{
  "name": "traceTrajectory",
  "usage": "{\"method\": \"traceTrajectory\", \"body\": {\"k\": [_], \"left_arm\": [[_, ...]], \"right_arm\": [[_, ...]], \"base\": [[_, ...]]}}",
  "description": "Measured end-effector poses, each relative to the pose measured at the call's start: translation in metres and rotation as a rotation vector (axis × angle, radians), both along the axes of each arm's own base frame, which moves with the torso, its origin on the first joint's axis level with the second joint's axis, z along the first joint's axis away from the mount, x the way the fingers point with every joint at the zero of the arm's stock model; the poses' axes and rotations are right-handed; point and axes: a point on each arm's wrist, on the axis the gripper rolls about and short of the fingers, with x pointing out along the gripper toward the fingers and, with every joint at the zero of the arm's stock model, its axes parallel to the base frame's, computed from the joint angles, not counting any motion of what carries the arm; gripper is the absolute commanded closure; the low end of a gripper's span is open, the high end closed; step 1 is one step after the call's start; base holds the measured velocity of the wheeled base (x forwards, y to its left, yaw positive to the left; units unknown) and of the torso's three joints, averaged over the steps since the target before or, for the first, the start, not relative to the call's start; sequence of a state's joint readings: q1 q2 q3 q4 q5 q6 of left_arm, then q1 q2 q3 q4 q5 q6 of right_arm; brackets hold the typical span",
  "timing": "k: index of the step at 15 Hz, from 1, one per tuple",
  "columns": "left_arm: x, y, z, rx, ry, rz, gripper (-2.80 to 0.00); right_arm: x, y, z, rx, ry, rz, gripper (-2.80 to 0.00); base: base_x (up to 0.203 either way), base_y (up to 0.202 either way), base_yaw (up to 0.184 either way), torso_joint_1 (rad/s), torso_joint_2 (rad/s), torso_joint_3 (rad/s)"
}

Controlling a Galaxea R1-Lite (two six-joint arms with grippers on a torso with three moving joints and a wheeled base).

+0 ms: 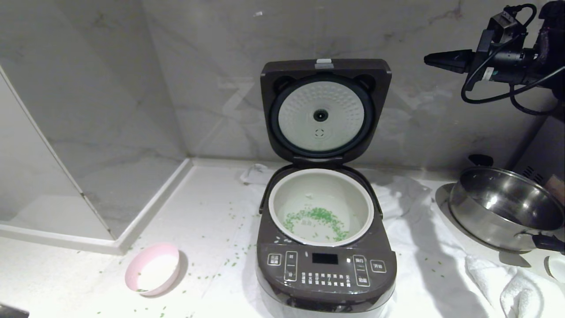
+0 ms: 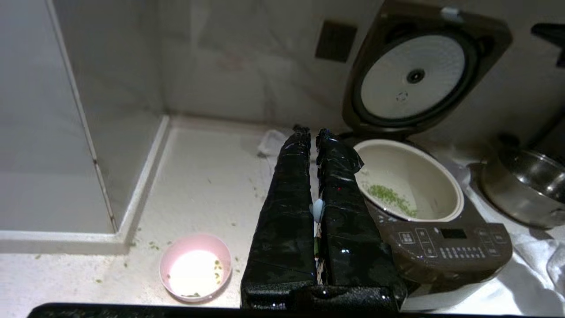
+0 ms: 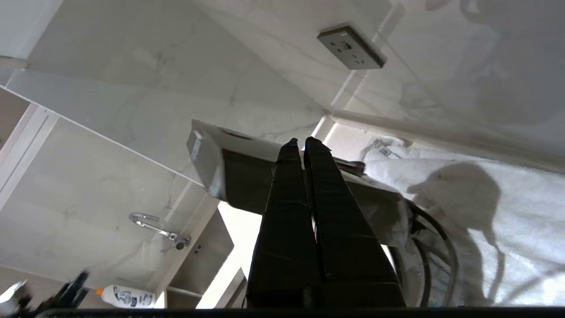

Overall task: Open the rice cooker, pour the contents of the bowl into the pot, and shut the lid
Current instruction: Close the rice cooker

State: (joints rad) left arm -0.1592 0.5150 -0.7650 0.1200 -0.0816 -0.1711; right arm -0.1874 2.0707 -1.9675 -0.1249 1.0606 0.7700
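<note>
Inside the rice cooker (image 1: 325,269) the greens (image 1: 318,219) are poured, so closing the lid (image 1: 325,110) is next for the shut, empty right hand (image 1: 427,58).

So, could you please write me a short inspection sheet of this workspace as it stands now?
Surface: white counter strewn with green bits.
Job's things: rice cooker with lid up; scallion lying in pot; pink bowl nearly empty.
Clutter: steel pan, white towel.
Grippers: left claw nearly shut, small bits caught between its fingers; right claw shut, raised right of lid.
Cables: black cable on right arm.
Surroundings: marble wall, wall socket.
</note>
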Motion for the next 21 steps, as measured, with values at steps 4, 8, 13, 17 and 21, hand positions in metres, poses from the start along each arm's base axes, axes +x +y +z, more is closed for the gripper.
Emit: {"method": "traceTrajectory", "body": {"k": [4,8,13,17,21], "left_arm": [[-0.026,0.002,-0.009,0.039,-0.076,0.067,0.0],[-0.049,0.001,-0.021,0.05,-0.117,0.127,0.0],[-0.062,-0.001,-0.058,0.114,-0.023,0.145,0.0],[-0.071,-0.002,-0.091,0.142,0.024,0.147,0.0],[-0.068,-0.002,-0.128,0.176,0.127,0.161,0.0]], "right_arm": [[0.009,0.01,-0.008,0.001,0.005,0.026,0.0],[0.013,0.031,-0.012,0.003,0.016,0.069,0.0],[0.009,0.04,-0.018,0.007,0.05,0.088,0.0],[0.004,0.041,-0.019,0.007,0.06,0.089,0.0],[0.003,0.041,-0.017,0.007,0.056,0.088,0.0]], "base": [[0.0,0.0,0.0,0.0,0.0,0.0],[0.0,0.0,0.0,0.0,0.0,0.0],[0.0,0.0,0.0,0.0,0.0,0.0],[0.0,0.0,0.0,0.0,0.0,0.0],[0.0,0.0,0.0,0.0,0.0,0.0]]}}
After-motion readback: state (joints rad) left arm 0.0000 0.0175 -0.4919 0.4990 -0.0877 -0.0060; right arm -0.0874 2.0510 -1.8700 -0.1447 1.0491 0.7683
